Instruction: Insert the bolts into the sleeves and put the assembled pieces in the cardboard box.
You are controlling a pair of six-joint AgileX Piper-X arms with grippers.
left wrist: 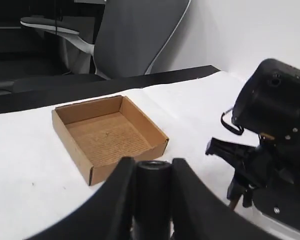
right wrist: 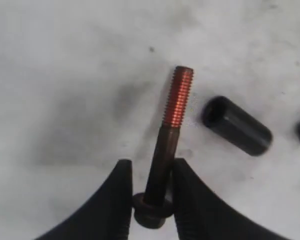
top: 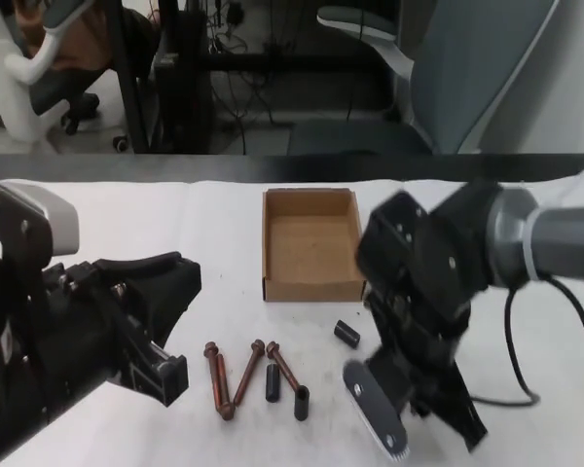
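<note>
Gripping, right gripper (right wrist: 152,170): both fingers are closed on a bolt (right wrist: 170,135) just above its head. The shank runs straight out from the claw, with the threaded tip farthest away.
Left gripper (left wrist: 152,162): fingers are closed on a black sleeve (left wrist: 152,190). Its open mouth sits at the fingertips and the bore points away from the claw.
Long axes: each part lies along its own gripper's reach. Judged from the high view, tip and mouth do not yet face each other.
Arms: left arm (top: 78,331) and right arm (top: 438,263) stand well apart.
Coming move (judgement): bring the threaded tip to the sleeve mouth with the shank in line with the bore.
Bench (top: 214,243) stock: loose bolts (top: 248,372) and loose sleeves (top: 273,382) lie between the arms. One sleeve (right wrist: 237,125) lies just beside the held bolt's tip, not touching it.
Cardboard box (top: 311,289): sits beyond the loose parts, open side up, with no assembled piece inside.
</note>
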